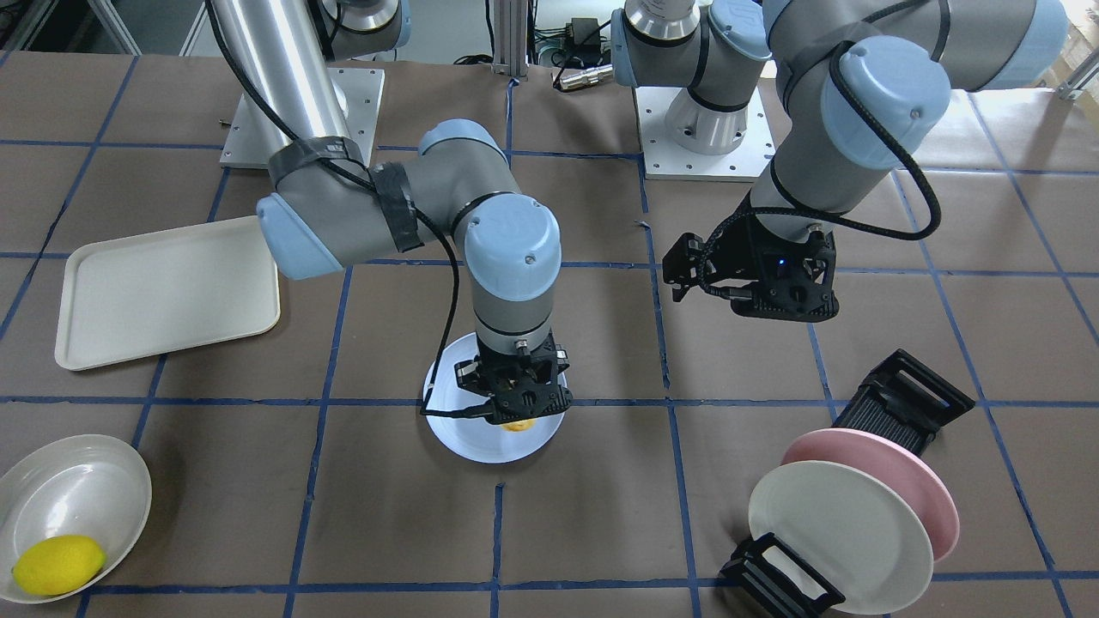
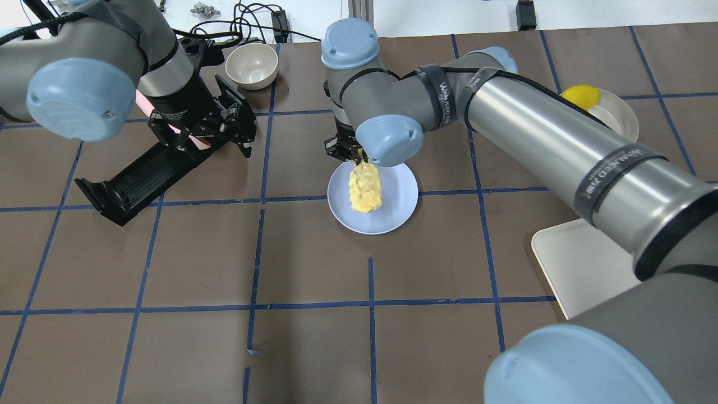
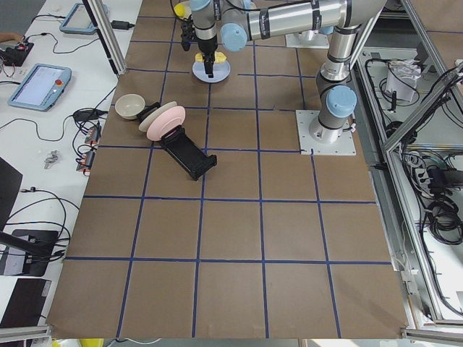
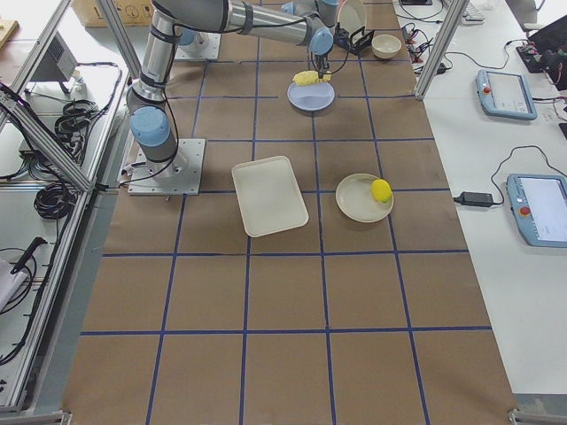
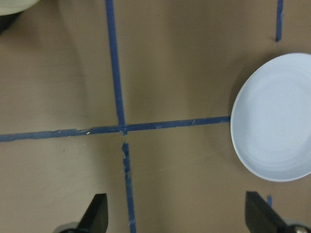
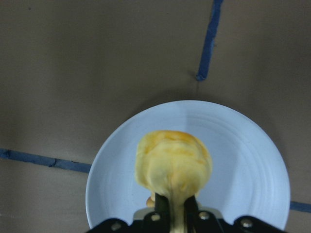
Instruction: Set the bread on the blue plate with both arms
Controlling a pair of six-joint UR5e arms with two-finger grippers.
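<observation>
The pale-yellow bread (image 6: 173,162) hangs end-down from my right gripper (image 6: 176,212), which is shut on its upper end. It is over the middle of the blue plate (image 6: 243,160); I cannot tell whether it touches the plate. In the overhead view the bread (image 2: 366,189) shows over the plate (image 2: 395,210) below the right gripper (image 2: 348,150). In the front view the right gripper (image 1: 515,402) hides most of the bread (image 1: 519,426). My left gripper (image 2: 238,120) is open and empty, well to the left of the plate, above the table. The left wrist view shows the plate (image 5: 277,116) at its right edge.
A black dish rack (image 1: 901,399) holds a pink plate (image 1: 910,476) and a cream-white plate (image 1: 837,532). A cream tray (image 1: 163,292) lies on the right arm's side. A lemon (image 1: 58,564) sits in a white bowl (image 1: 77,489). A cream bowl (image 2: 251,65) stands beyond the rack.
</observation>
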